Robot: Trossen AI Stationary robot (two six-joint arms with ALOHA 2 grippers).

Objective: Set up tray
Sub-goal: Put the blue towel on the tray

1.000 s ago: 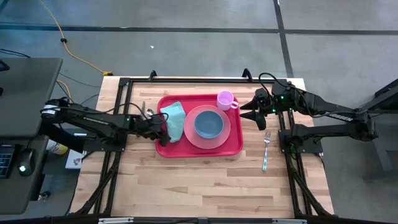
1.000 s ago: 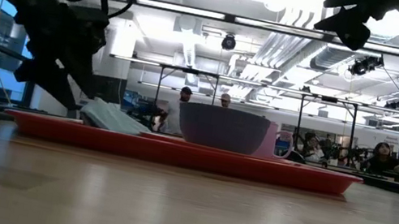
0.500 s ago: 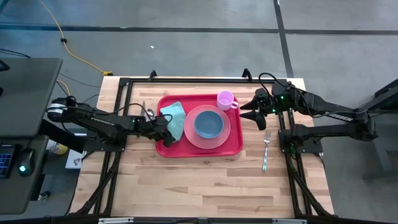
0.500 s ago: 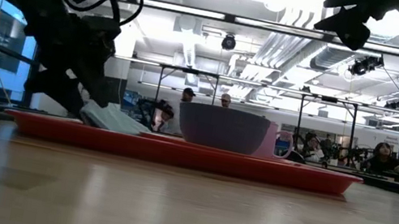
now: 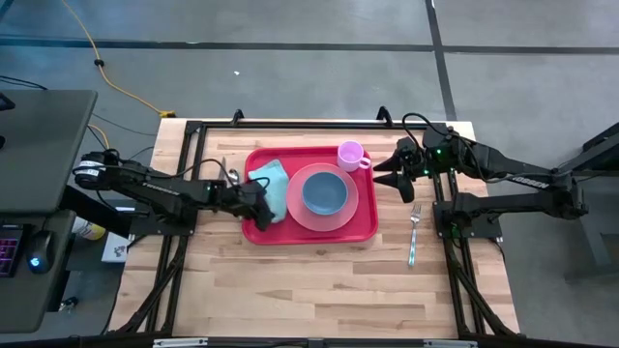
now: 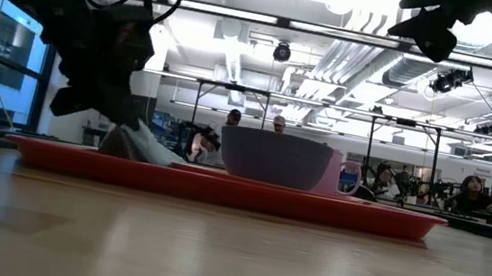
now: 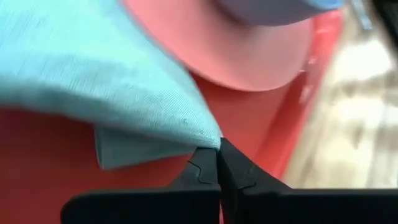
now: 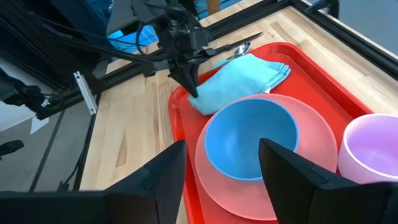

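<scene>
Wooden table (image 5: 290,290) carries red tray (image 5: 363,227) and fork (image 5: 413,237).

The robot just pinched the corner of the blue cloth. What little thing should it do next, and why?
Probably lift that corner a little and tug the teal napkin away from the pink plate. The left gripper is shut on the napkin's corner, and the napkin's edge lies partly over the plate on the red tray. The right gripper waits, open, beside the tray.

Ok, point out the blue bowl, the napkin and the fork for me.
blue bowl (image 5: 324,192): high view, on its inside bottom.
napkin (image 5: 275,186): high view, on the middle of the folded cloth.
fork (image 5: 413,235): high view, midway along its handle.
</scene>
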